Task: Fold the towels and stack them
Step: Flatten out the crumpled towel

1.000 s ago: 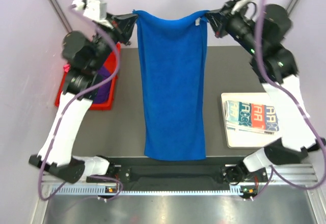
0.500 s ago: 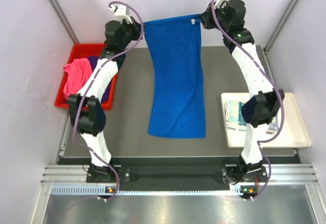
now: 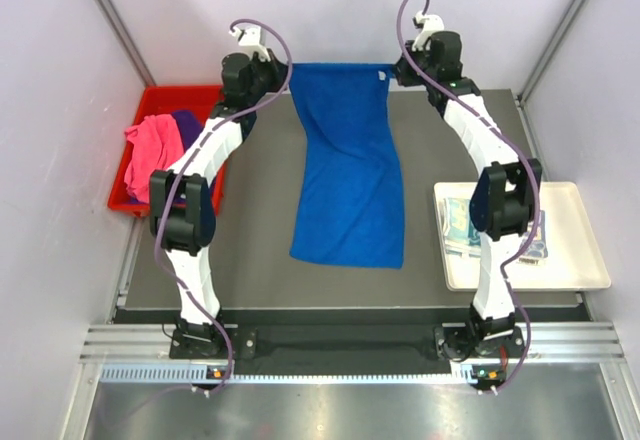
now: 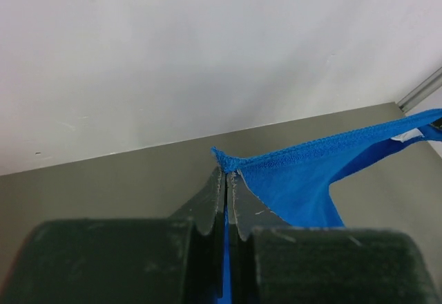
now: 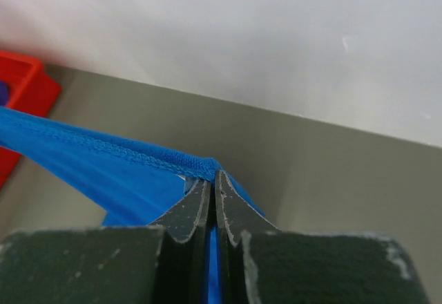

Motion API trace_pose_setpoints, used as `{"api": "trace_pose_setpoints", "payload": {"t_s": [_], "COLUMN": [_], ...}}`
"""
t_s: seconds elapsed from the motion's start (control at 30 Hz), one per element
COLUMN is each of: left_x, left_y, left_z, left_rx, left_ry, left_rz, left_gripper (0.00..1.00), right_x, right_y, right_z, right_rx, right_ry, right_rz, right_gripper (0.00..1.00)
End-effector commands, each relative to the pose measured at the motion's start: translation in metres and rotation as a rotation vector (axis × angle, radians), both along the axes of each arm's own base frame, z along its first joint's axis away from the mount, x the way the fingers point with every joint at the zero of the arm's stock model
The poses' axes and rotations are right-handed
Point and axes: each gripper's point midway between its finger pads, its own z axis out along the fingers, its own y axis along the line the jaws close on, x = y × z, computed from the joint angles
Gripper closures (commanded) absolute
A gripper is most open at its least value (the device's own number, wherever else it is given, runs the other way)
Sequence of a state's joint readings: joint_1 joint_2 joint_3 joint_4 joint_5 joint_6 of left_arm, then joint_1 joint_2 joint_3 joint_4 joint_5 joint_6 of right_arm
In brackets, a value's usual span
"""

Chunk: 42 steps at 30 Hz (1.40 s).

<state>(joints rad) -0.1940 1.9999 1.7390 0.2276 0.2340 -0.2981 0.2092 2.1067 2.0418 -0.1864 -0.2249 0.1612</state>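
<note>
A plain royal blue towel stretches from the table's far edge toward the front, its near part lying on the grey table. My left gripper is shut on its far left corner. My right gripper is shut on its far right corner. The top hem is pulled taut between them. A folded cream towel with teal and orange lettering lies on the white tray, partly behind my right arm. A pink towel and a purple towel lie in the red bin.
The back wall stands just behind both grippers. The red bin sits at the table's left edge, the white tray at the right front. Metal frame posts run up both far corners.
Both grippers moved down and away toward the far edge of the table with the blue towel. The towel's lower part came to rest on the table.
</note>
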Motion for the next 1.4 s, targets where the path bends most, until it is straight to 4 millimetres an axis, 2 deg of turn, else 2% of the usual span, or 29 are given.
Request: {"api": "trace_pose_setpoints", "payload": {"t_s": [0.0, 0.03, 0.07, 0.13, 0.23, 0.4, 0.5, 0.73, 0.83, 0.87, 1.13, 1.37], "left_x": [0.018, 0.021, 0.025, 0.028, 0.035, 0.036, 0.042, 0.055, 0.062, 0.063, 0.083, 0.095], "left_y": [0.027, 0.028, 0.028, 0.028, 0.03, 0.031, 0.035, 0.046, 0.045, 0.044, 0.04, 0.04], "left_z": [0.017, 0.017, 0.021, 0.031, 0.03, 0.039, 0.042, 0.068, 0.068, 0.074, 0.057, 0.05], "left_rx": [0.032, 0.042, 0.048, 0.048, 0.068, 0.1, 0.118, 0.125, 0.141, 0.144, 0.162, 0.164], "left_ry": [-0.086, -0.089, -0.092, -0.118, -0.129, -0.181, -0.195, -0.274, -0.292, -0.309, -0.307, -0.318], "left_rz": [0.11, 0.118, 0.12, 0.125, 0.155, 0.192, 0.218, 0.303, 0.314, 0.315, 0.311, 0.328], "left_gripper": [1.0, 1.0, 1.0, 1.0, 1.0, 1.0, 1.0, 1.0, 1.0, 1.0, 1.0, 1.0], "right_x": [0.021, 0.025, 0.03, 0.039, 0.047, 0.056, 0.062, 0.077, 0.081, 0.082, 0.085, 0.087], "right_y": [-0.053, -0.058, -0.063, -0.067, -0.073, -0.076, -0.086, -0.09, -0.093, -0.095, -0.11, -0.117], "right_z": [0.013, 0.004, 0.021, 0.027, 0.023, 0.02, 0.021, 0.027, 0.026, 0.025, 0.037, 0.045], "right_rx": [-0.048, -0.051, -0.043, -0.044, -0.051, -0.051, -0.061, -0.064, -0.07, -0.074, -0.087, -0.101], "right_ry": [-0.072, -0.048, -0.077, -0.078, -0.08, -0.108, -0.121, -0.164, -0.176, -0.178, -0.222, -0.245], "right_rz": [-0.162, -0.18, -0.192, -0.218, -0.254, -0.28, -0.334, -0.371, -0.382, -0.389, -0.451, -0.469], "right_gripper": [1.0, 1.0, 1.0, 1.0, 1.0, 1.0, 1.0, 1.0, 0.99, 1.0, 1.0, 1.0]}}
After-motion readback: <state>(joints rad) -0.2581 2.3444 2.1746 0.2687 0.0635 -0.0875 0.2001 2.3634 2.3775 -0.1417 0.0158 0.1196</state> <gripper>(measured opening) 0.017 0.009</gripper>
